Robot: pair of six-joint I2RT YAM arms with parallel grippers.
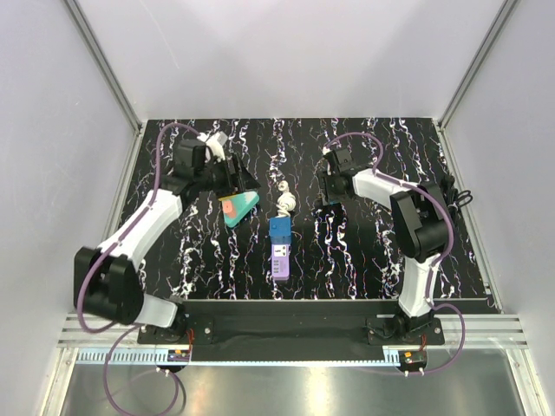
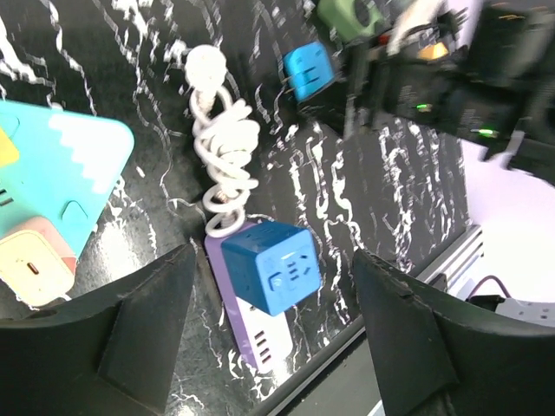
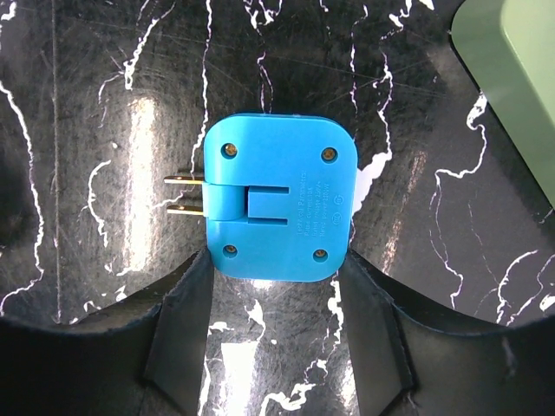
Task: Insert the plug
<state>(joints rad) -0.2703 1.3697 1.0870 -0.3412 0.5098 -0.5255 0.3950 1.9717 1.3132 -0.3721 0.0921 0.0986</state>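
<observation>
**Plug-insertion workspace, near to far.** Nearest the arm bases, at table centre, a purple-and-white power strip [image 1: 279, 263] is shown, with a blue cube [image 1: 279, 230] at its 12 o'clock end and a coiled white cord [image 1: 286, 201] beyond. At 10 o'clock of the cube, a teal power strip [image 1: 240, 208] is seen just below the left gripper [image 2: 273, 254], whose jaws are wide apart and empty. At 2 o'clock of the cube, the blue plug [image 3: 277, 204] is laid flat on the table. In the right wrist view, its two brass prongs [image 3: 184, 195] are directed to 9 o'clock. The right gripper [image 3: 275, 258] is closed on the plug, one finger at each side of the body. A green block [image 3: 512, 69] is seen at 2 o'clock of the plug. The plug is judged light, rigid and smooth-sided, so it is likely to slide or twist. A hold across its two side faces, clear of the prongs, is advised.
</observation>
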